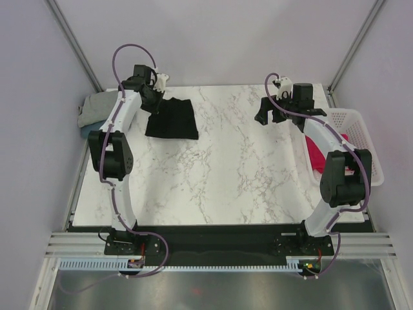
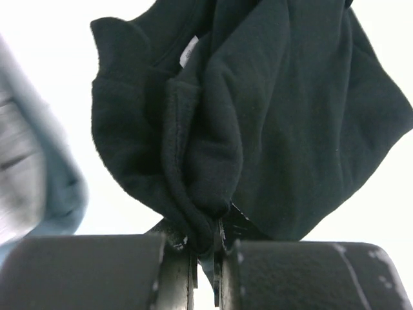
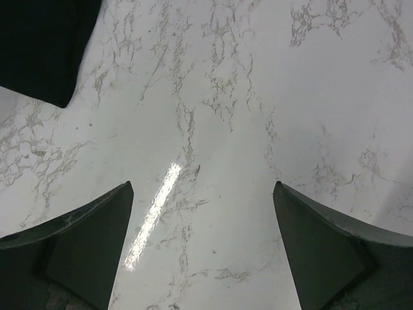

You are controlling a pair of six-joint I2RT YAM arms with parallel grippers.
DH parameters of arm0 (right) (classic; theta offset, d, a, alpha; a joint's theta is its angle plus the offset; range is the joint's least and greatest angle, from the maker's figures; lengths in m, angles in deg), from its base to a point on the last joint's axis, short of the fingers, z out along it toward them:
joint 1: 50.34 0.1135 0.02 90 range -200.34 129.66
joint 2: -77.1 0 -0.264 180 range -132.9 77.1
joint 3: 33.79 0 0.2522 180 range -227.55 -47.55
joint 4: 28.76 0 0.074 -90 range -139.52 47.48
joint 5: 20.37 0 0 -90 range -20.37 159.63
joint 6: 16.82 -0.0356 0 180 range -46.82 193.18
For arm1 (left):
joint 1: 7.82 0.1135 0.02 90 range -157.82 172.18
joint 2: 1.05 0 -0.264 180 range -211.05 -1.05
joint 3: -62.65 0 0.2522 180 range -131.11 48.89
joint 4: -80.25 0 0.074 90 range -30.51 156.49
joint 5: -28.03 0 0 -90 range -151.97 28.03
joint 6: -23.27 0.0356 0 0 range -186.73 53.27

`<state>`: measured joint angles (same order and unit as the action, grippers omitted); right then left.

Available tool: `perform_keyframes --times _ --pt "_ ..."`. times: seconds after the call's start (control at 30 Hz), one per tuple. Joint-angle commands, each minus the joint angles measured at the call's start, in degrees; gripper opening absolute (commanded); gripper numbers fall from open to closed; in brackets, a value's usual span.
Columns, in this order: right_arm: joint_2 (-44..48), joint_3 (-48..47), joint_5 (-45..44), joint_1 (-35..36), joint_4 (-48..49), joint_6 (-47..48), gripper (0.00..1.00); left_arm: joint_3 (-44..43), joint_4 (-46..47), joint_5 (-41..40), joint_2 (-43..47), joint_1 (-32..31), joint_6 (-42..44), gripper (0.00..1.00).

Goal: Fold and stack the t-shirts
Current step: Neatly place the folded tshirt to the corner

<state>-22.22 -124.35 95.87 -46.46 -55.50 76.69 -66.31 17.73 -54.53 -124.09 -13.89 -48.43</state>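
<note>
One shirt pinched, one waiting

The left claw (image 2: 206, 242) is clenched on a thick, bunched fold of the black shirt (image 1: 173, 119). The rest of the cloth spreads away from the claw toward the middle of the tabletop (image 1: 226, 168), and its white tag (image 2: 189, 51) shows just beyond the pinched fold. On the claw's outer side, near the tabletop's edge, lie the grey shirt (image 1: 97, 106) and the blue shirt (image 1: 87, 129).

The right claw (image 3: 203, 187) hangs released, jaws wide over bare marble with nothing between them. A corner of the black shirt lies well off to its left. The pink-red shirt (image 1: 316, 155) sits in the white basket (image 1: 361, 126) on its outer side.

Several risks follow, as I judge it. The pinch takes several layers at once, but the loose end of the folded shirt may sag on the way to the stack. No second claw pins the cloth, so it could slide and lose its square shape. A swing outward could also snag the grey and blue shirts and nudge them off the edge.
</note>
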Motion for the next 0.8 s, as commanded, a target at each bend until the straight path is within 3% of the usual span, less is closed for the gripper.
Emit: perform_keyframes --times 0.0,0.77 --pt "0.8 0.9 2.6 -0.7 1.0 -0.5 0.98 -0.3 2.8 -7.3 8.0 1.1 4.3 0.02" --pt "1.5 4.4 9.4 -6.5 3.1 -2.8 0.98 -15.8 6.8 -28.1 8.5 1.6 13.7 0.02"
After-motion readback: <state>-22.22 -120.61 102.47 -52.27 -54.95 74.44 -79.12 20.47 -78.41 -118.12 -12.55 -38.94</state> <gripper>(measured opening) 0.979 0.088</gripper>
